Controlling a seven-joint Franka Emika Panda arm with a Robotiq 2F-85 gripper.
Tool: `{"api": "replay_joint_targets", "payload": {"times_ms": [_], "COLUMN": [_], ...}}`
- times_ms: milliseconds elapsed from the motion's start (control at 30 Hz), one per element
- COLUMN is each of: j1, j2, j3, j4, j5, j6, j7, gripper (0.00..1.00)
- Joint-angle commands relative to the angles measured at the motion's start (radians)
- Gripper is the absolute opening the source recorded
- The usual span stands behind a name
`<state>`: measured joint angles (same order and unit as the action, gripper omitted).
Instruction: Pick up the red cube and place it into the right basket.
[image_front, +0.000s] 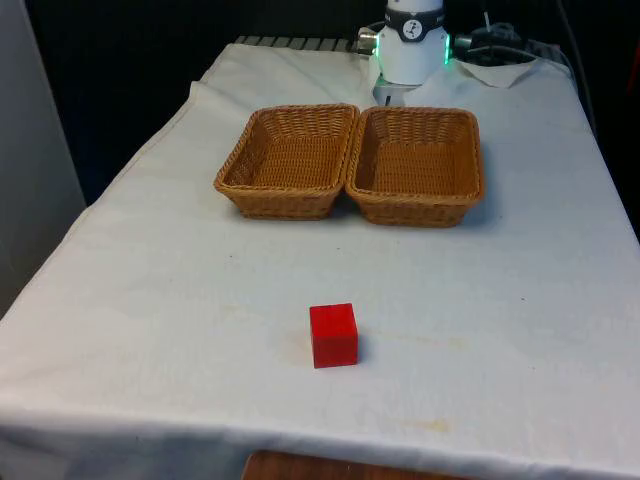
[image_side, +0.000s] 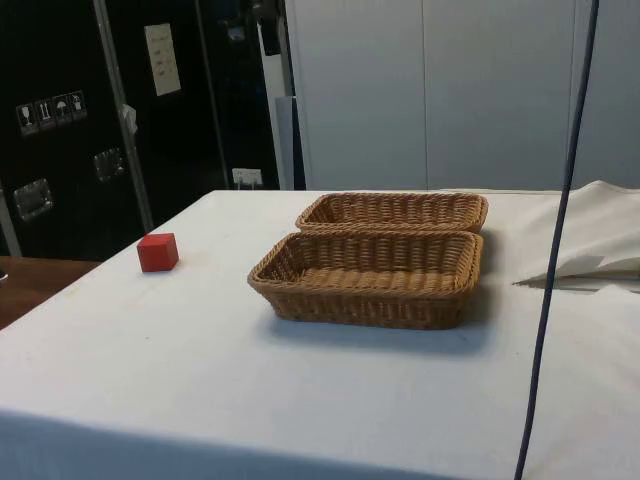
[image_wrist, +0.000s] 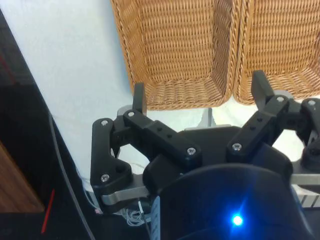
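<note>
A red cube (image_front: 333, 335) rests on the white cloth near the table's front edge, far from the two wicker baskets; the side view has the cube (image_side: 158, 252) at the left. The baskets stand side by side at the table's far half: one on the front view's left (image_front: 289, 160), one on the front view's right (image_front: 417, 164). Both hold nothing. In the wrist view my gripper (image_wrist: 200, 95) is open, its fingers (image_wrist: 138, 98) spread wide with nothing between them, held high over the near rims of both baskets (image_wrist: 175, 50).
The robot's base (image_front: 410, 50) stands at the table's far end just behind the baskets. A cable (image_side: 555, 250) hangs down across the side view's right. White cloth (image_front: 150, 300) stretches between the cube and the baskets.
</note>
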<state>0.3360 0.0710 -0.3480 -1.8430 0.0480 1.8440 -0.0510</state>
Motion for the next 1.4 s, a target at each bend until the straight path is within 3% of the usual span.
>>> {"api": "replay_joint_targets", "payload": {"times_ms": [0,300,467,500,767,800,900,1033,1067,1100,1333,1367], "j1": [0.000,-0.008,-0.013,-0.009,-0.023,-0.017,-0.026,-0.029,-0.024,-0.030,-0.034,-0.028], "j2": [0.000,0.121,0.166,0.161,0.248,0.234,0.282,0.312,0.304,0.319,0.367,0.361], "j3": [0.000,-0.004,-0.006,-0.007,-0.010,-0.011,-0.014,-0.017,-0.020,-0.018,-0.020,-0.024], "j4": [0.000,0.137,0.187,0.179,0.277,0.260,0.319,0.353,0.342,0.360,0.407,0.400], "j5": [0.000,0.011,0.018,0.009,0.033,0.023,0.039,0.043,0.034,0.044,0.051,0.043], "j6": [0.000,-0.029,-0.033,-0.020,-0.036,-0.020,-0.038,-0.035,-0.021,-0.033,-0.014,-0.014], "j7": [0.000,-0.009,-0.013,-0.007,-0.019,-0.013,-0.023,-0.026,-0.020,-0.028,-0.055,-0.048], "gripper": [1.00,1.00,1.00,1.00,1.00,1.00,1.00,1.00,1.00,1.00,1.00,1.00]}}
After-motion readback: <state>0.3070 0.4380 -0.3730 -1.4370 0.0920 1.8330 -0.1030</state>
